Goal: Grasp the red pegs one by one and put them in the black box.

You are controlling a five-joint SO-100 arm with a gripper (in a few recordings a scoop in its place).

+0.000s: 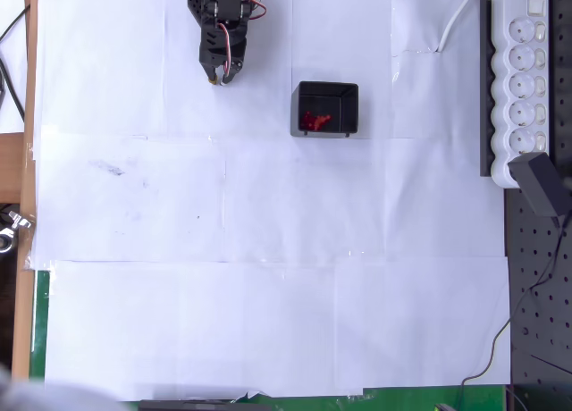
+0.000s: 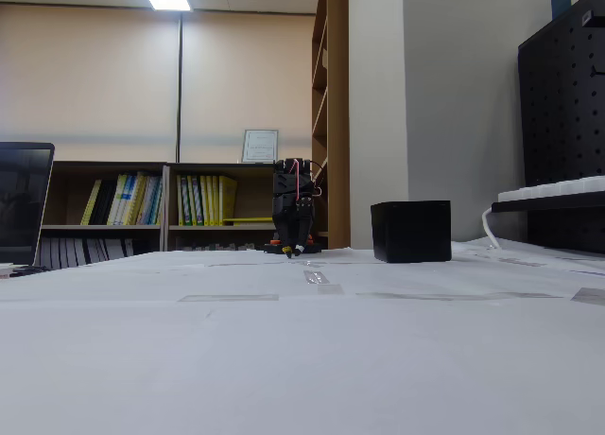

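The black box (image 1: 328, 108) stands on the white paper at the upper middle of the overhead view, and a cluster of red pegs (image 1: 314, 121) lies inside it at its left side. From the low fixed view the black box (image 2: 410, 231) shows as a dark cube right of centre, its inside hidden. My gripper (image 1: 219, 76) sits to the left of the box near the top edge, pointing down at the paper with its fingers nearly together and nothing between them. In the fixed view the gripper (image 2: 295, 251) hangs just above the table, left of the box.
A white power strip (image 1: 524, 80) on a black rail runs along the right edge, with a white cable (image 1: 458, 18) and a black plug (image 1: 542, 183). White paper sheets (image 1: 268, 277) cover the table. Bookshelves (image 2: 161, 203) stand behind.
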